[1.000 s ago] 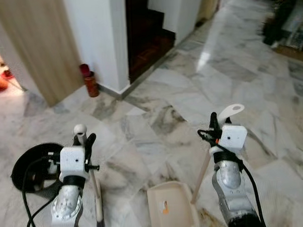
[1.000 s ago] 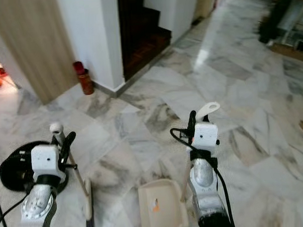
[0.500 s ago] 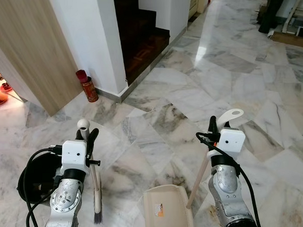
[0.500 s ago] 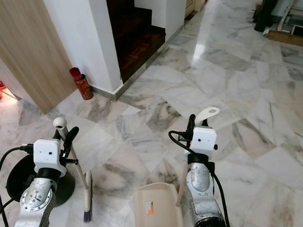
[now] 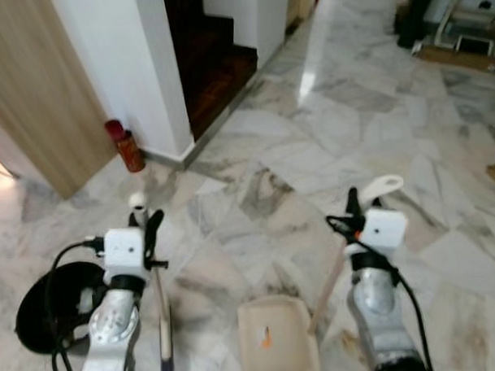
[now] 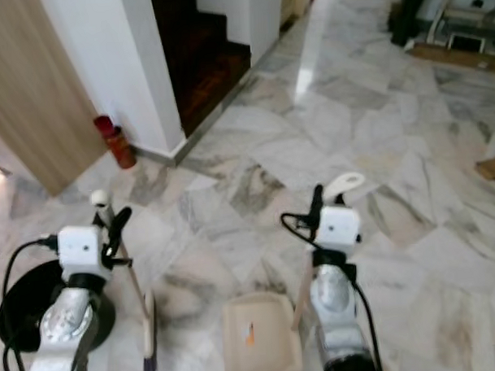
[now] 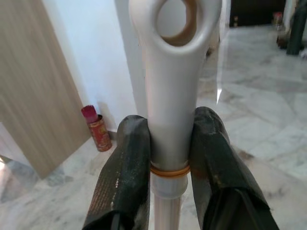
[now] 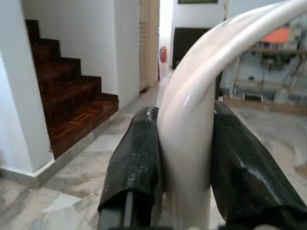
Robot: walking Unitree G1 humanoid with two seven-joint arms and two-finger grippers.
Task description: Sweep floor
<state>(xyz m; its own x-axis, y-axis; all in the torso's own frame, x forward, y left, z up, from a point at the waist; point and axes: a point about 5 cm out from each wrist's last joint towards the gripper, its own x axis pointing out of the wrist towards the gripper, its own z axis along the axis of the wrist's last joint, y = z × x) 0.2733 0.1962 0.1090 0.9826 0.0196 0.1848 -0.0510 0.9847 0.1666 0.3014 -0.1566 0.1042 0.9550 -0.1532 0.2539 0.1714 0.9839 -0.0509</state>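
**Broom in the left gripper, dustpan in the right, over the marble floor**

The cream dustpan [image 5: 278, 351] rests with its tray on the marble floor [image 5: 445, 252], low in the head views and between the two arms. On the tray there is only a small orange mark; whether any dust lies in it cannot be told. The red can [image 5: 129, 149] stands against the foot of the white wall [image 5: 138, 67], and what it holds cannot be seen.

The left gripper [image 7: 169, 158] is closed around the white handle of the broom [image 5: 163, 319], just under the ring-shaped end of the handle. One black finger presses on each side. Below the gripper the handle goes down to the dark bristles, which touch the floor just beside the dustpan, on its left.

The right gripper [image 8: 184, 143] clamps the long handle of the dustpan in the same way, near its flat looped top. The handle goes down slanted to the right edge of the tray.

A black round bin stands on the floor to the left of the left arm. Ahead, beside the white wall, dark wooden stairs [image 8: 72, 105] go up, and a wooden panel [image 5: 33, 87] stands at the far left. Dark, blurred things stand far at the upper right.
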